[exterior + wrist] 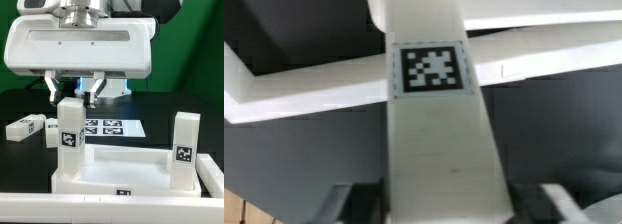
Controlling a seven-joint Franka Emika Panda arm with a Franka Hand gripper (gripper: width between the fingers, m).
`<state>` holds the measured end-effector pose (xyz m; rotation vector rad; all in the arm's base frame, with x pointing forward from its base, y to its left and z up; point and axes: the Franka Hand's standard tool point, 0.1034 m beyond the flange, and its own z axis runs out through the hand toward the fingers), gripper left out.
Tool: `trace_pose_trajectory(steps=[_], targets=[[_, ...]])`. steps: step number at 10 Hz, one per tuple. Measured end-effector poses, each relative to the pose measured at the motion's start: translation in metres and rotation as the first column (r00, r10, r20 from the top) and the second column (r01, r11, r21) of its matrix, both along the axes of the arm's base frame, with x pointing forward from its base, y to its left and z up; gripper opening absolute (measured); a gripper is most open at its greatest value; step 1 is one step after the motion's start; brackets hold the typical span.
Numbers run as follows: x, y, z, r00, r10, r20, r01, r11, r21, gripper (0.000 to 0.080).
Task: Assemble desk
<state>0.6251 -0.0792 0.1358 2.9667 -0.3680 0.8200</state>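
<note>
Two Legs Stand Up

We see the gripper part open, its fingers on both sides of one upright leg. That leg stands on the tabletop. Another leg stands at the exterior view's right.

Black matte table top carries: large white plastic rectangular tabletop with raised rim, loose white square-section block leg lying flat, thin flat white marker board.

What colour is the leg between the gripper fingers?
White leg, with a black-and-white square tag; wrist view.
</note>
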Motion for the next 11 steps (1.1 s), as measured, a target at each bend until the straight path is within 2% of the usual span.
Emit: trace_pose_trajectory(steps=[1, 2, 3, 4, 6, 9, 11], targets=[[0.000, 0.000, 0.000, 1.000, 0.000, 0.000, 0.000, 1.000, 0.000, 0.0506], [0.000, 0.000, 0.000, 1.000, 0.000, 0.000, 0.000, 1.000, 0.000, 0.0506], [0.000, 0.000, 0.000, 1.000, 0.000, 0.000, 0.000, 1.000, 0.000, 0.0617], [0.000, 0.000, 0.000, 1.000, 0.000, 0.000, 0.000, 1.000, 0.000, 0.0645], [0.001, -0.003, 0.004, 1.000, -0.001, -0.001, 0.001, 1.000, 0.001, 0.0648], [0.002, -0.005, 0.024, 1.000, -0.002, -0.016, 0.002, 1.000, 0.026, 0.0649], [0.000, -0.004, 0.022, 0.999, 0.000, -0.032, 0.001, 0.999, 0.034, 0.0649]])
